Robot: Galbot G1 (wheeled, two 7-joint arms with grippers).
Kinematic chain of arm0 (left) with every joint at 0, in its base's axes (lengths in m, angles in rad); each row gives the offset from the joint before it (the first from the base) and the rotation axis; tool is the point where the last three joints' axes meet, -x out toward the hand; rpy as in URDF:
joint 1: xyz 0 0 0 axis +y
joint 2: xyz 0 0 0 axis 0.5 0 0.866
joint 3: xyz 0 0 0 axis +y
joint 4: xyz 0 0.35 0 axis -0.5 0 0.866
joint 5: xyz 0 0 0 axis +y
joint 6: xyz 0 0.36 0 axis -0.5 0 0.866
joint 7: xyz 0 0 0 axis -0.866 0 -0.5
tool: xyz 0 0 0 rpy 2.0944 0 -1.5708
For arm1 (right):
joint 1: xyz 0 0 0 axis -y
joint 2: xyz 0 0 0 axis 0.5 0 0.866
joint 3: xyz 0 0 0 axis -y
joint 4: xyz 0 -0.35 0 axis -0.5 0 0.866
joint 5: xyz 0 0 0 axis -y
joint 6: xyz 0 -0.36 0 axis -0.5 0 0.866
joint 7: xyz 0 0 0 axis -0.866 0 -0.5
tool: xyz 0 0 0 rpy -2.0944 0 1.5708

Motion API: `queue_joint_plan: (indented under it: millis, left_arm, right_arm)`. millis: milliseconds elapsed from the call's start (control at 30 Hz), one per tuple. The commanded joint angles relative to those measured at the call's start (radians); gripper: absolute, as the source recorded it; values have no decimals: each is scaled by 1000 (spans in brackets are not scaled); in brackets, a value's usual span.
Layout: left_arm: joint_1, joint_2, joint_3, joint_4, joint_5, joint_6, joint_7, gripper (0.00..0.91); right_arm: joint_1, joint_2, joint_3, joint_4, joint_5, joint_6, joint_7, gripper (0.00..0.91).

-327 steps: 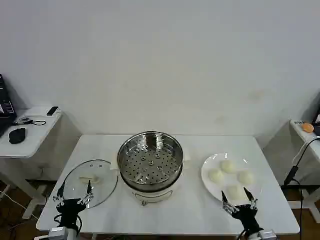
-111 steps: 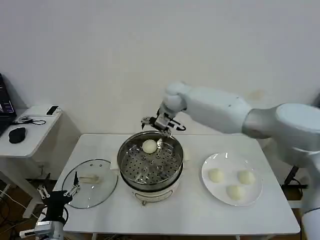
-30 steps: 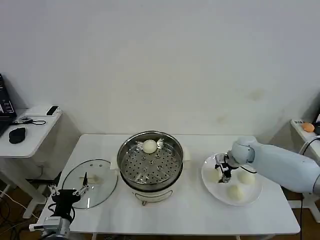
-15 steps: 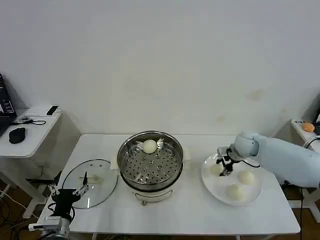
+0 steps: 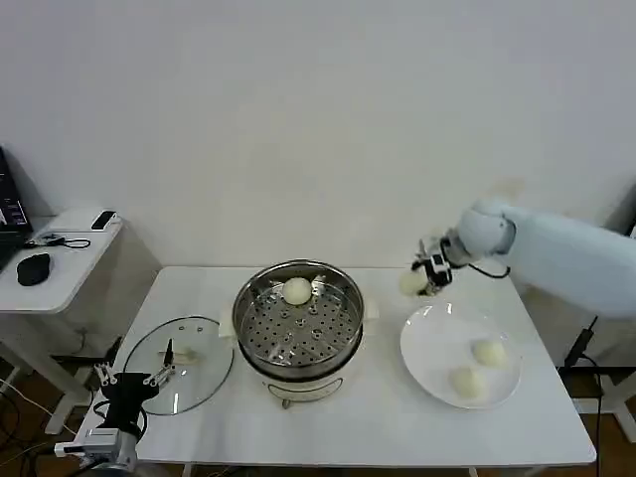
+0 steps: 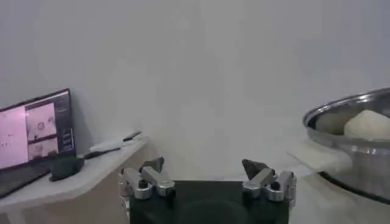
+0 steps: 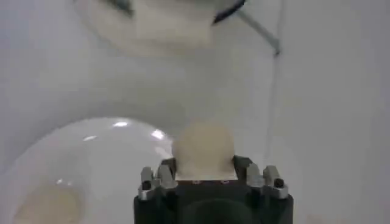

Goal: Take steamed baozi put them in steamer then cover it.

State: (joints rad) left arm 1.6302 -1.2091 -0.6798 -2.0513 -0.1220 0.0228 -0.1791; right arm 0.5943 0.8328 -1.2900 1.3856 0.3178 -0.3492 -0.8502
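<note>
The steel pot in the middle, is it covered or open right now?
Open. The steamer has no cover on; the glass lid lies flat on the table beside it.

A plain white wall runs behind a white counter, evenly lit. Past the counter's left edge stands a lower white side table carrying a black mouse, a cable and a small dark-and-white device, with a lit screen at its far end. Past the right edge, another white surface holds something orange. Cables lie on the floor at lower left
</note>
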Motion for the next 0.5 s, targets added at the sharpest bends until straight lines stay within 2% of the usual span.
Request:
queue_joint_plan:
  millis: [33,200,300,367,500]
  left_arm:
    - [0,-1,-1,2,-1,-2,0,907]
    - [-1,-5,-6,2,-3,-2,0,907]
    - [-4,-6,-10,2,-4,-2,0,907]
    - [-5,-5,-11,3,-5,-2,0,907]
    - [-4,-4,-16,2,-6,-3,1,907]
  right_arm:
    - [150,196,-47,34,198,-91,48,635]
    - [93,324,-39,5,292,-167,94,635]
    - [46,387,-38,-21,318,-198,118,635]
    - [26,408,-41,-30,332,-211,124,635]
    - [-3,457,-41,-37,423,-265,142,635]
